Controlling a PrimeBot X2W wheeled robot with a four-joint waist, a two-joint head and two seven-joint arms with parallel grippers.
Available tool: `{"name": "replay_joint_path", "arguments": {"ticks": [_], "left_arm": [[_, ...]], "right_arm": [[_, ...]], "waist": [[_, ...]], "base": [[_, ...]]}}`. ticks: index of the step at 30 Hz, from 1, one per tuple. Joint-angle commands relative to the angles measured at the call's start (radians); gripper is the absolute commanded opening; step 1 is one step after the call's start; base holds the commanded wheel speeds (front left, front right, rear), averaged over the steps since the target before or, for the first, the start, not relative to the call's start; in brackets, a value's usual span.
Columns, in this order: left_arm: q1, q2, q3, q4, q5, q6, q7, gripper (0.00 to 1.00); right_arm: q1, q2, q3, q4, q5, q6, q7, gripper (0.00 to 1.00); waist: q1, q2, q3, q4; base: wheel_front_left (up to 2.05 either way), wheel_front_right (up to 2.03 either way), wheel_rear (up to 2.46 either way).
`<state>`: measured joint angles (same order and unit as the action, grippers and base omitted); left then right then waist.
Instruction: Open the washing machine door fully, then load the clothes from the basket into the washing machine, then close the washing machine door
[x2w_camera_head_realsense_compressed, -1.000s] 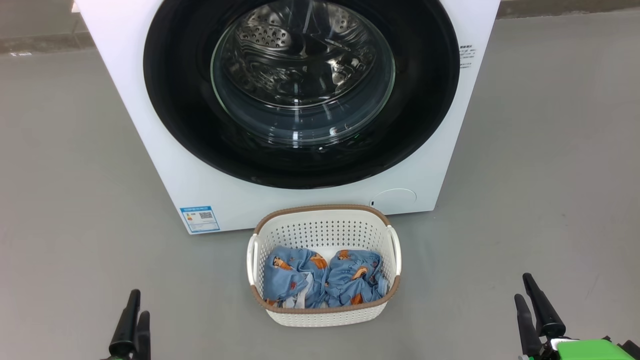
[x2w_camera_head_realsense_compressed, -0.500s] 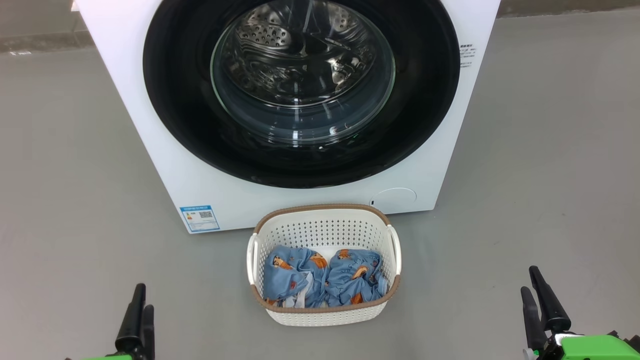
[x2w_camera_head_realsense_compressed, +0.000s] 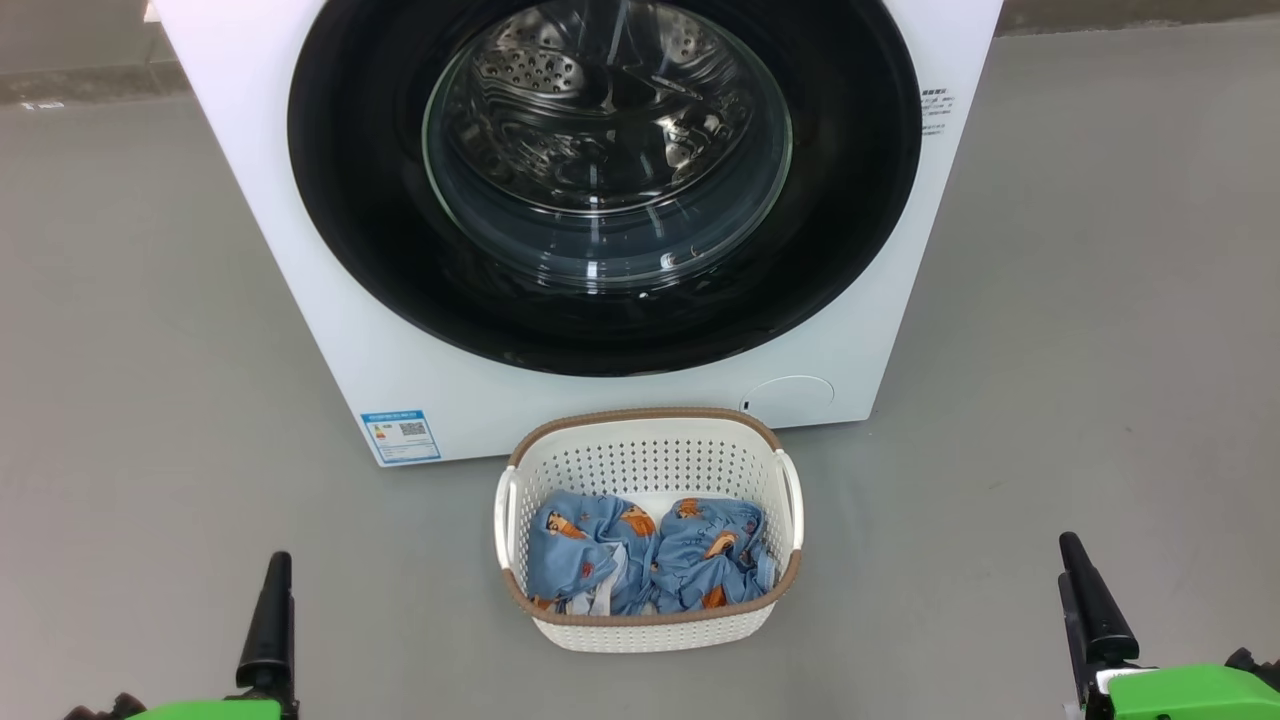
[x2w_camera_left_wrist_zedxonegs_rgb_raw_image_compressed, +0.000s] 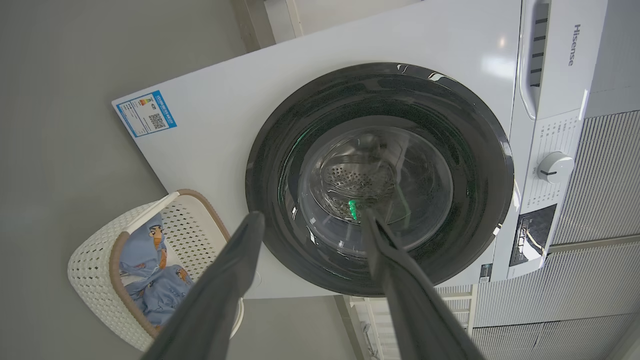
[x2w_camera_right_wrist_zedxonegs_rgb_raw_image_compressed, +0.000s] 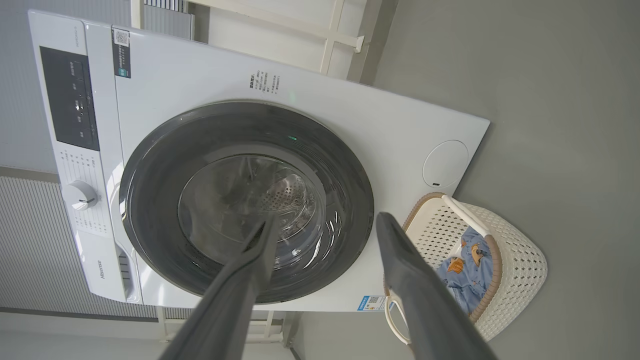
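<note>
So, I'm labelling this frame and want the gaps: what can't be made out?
Head view: the top edge cuts off the top of the washer and of the door.
Head view: label print too small to read.
Head view: lower clothes hidden by upper folds and the basket wall.
Left wrist view: fingers cover part of the door's rim.

White washing machine (x2w_camera_head_realsense_compressed: 280, 200) with a round door (x2w_camera_head_realsense_compressed: 360, 250): wide glossy black rim around clear glass. Behind the glass, a silvery steel drum (x2w_camera_head_realsense_compressed: 560, 90) dotted with small holes. A blue label (x2w_camera_head_realsense_compressed: 400, 437) on the white front. The basket (x2w_camera_head_realsense_compressed: 650, 460) is cream-white, its sides patterned with rows of small holes, its rim brown and woven-looking. The clothes (x2w_camera_head_realsense_compressed: 690, 560) are light blue, printed with small orange cartoon figures, with a little white. The floor (x2w_camera_head_realsense_compressed: 150, 350) is plain grey. The left tool (x2w_camera_left_wrist_zedxonegs_rgb_raw_image_compressed: 311, 215) and right tool (x2w_camera_right_wrist_zedxonegs_rgb_raw_image_compressed: 327, 217) are dark grey, bright green at the base.
</note>
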<state>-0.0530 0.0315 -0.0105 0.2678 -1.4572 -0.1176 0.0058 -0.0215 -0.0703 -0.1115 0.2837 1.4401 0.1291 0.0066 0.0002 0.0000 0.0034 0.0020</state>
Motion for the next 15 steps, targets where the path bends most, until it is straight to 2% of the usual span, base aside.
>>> {"name": "replay_joint_path", "arguments": {"ticks": [1,15], "left_arm": [[-0.047,0.014,0.013,-0.033,0.026,-0.005,-0.012,1.00],[-0.042,0.008,0.010,-0.076,0.336,-0.006,-0.053,1.00]], "right_arm": [[-0.024,-0.019,0.010,-0.022,-0.027,0.000,-0.010,1.00],[-0.041,-0.041,0.022,-0.013,-0.297,0.001,-0.056,1.00]], "waist": [[-0.0001,0.0000,0.000,0.000],[-0.0001,0.0000,-0.001,-0.002]], "base": [[0.00,0.00,0.00],[0.00,0.00,0.00]]}}
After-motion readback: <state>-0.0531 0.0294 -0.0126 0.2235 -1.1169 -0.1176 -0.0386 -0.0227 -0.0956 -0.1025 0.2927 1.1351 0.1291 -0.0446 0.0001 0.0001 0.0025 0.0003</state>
